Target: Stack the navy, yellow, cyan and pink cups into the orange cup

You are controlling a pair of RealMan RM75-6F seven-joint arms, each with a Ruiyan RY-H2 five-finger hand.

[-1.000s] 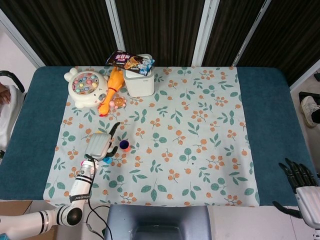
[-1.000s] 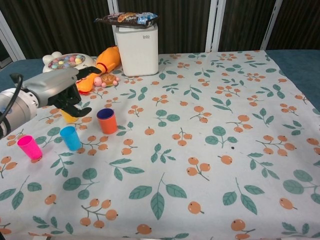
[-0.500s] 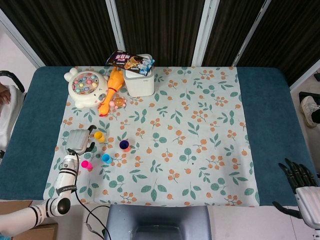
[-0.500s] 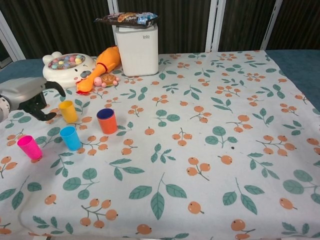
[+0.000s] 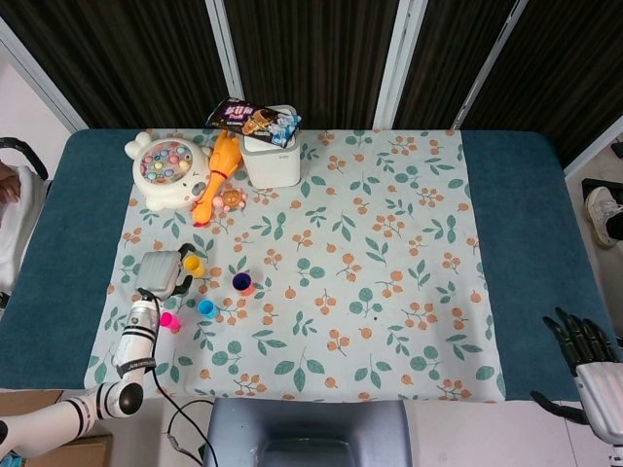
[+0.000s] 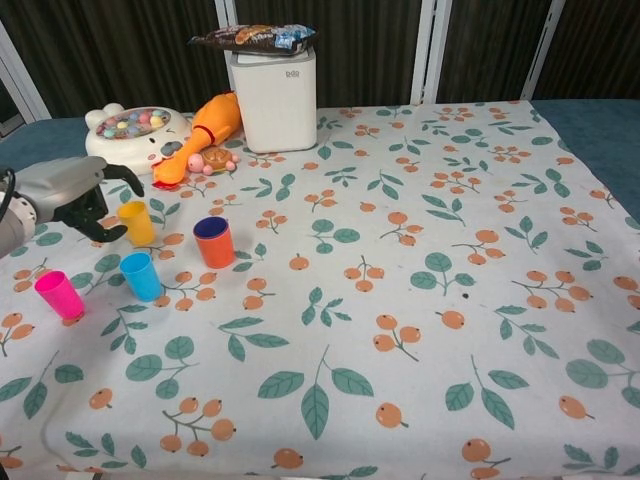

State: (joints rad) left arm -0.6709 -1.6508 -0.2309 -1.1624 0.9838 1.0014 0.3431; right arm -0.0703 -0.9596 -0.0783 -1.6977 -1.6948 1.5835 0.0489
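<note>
The small yellow plastic cup (image 6: 135, 222) stands upright, mouth up, on the floral tablecloth (image 6: 420, 300), left of the orange plastic cup with the navy cup nested inside (image 6: 213, 241). The left hand (image 6: 75, 195) sits just beside the yellow cup, fingers curved apart around it, holding nothing; whether they touch it I cannot tell. The right hand (image 5: 584, 355) rests spread off the table's edge.

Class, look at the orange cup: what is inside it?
The orange cup holds a navy cup, whose rim shows at its mouth. Its interior is too dark to reveal anything deeper.
</note>
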